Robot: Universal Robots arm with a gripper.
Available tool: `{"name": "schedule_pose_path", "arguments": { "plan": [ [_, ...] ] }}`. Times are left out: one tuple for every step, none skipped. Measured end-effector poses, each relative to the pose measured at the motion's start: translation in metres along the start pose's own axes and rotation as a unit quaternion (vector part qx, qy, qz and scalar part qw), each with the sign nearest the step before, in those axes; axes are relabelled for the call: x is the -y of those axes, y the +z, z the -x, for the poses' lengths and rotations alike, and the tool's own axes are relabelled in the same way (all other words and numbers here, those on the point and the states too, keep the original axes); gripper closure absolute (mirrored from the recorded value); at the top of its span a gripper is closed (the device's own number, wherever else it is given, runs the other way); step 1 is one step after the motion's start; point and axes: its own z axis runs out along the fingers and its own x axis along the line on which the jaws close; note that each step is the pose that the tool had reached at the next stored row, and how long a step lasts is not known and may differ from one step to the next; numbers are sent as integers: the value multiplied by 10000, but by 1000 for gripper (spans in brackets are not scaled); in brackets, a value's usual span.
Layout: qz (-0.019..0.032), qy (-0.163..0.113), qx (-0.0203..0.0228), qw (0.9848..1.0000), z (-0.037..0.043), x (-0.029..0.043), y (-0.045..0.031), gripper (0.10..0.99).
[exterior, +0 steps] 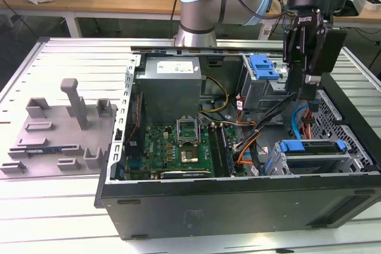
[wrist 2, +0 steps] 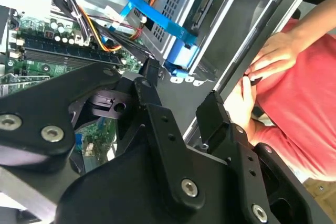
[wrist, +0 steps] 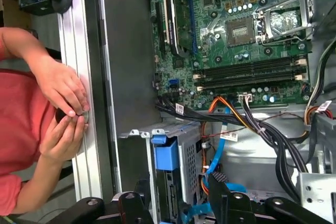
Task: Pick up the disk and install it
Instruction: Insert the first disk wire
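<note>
The jaws are standing apart with nothing between them; in both wrist views the two black fingers [wrist 2: 152,80] are framing only open air above the case floor. The gripper [exterior: 306,90] is hanging inside the open computer case [exterior: 238,206], at the exterior view's right, over the drive bays.

The disk [exterior: 311,147] appears to be sitting in the drive cage [exterior: 309,165] below the gripper and toward the case's near wall, its blue carrier frame showing along the top. Whether it is fully seated there is hard to judge, since the cage hides most of its body. Its long axis is running across the exterior view, left to right, roughly parallel to that near wall, so it is lying crosswise beneath the fingers, not pointing at them.

A blue cable [wrist 2: 152,17] is looping between the cage and the motherboard [exterior: 178,147], close by the gripper's path. Outside the case, a person's hands [wrist: 63,111] are working at the aluminium rail [wrist: 84,77] beside the case wall, well clear of the gripper.
</note>
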Motion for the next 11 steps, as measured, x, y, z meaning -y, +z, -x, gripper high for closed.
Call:
{"name": "schedule_pose_path", "arguments": {
  "plan": [
    [0, 2, -12, 10000, 19, 19, -1, 522],
    [0, 3, -20, 10000, 36, 36, -3, 522],
    [0, 5, -29, 10000, 60, 63, -6, 522],
    [0, 6, -35, 10000, 79, 90, -9, 522],
    [0, 7, -40, 10000, 101, 126, -10, 522],
    [-1, 8, -46, 10000, 119, 160, -13, 522],
    [-1, 8, -52, 10000, 138, 192, -16, 522],
    [-1, 9, -60, 10000, 168, 245, -21, 522],
    [-1, 11, -70, 10000, 208, 312, -27, 522],
    [-2, 12, -79, 10000, 236, 356, -31, 522],
    [-2, 14, -85, 10000, 254, 383, -34, 522]
  ]
}}
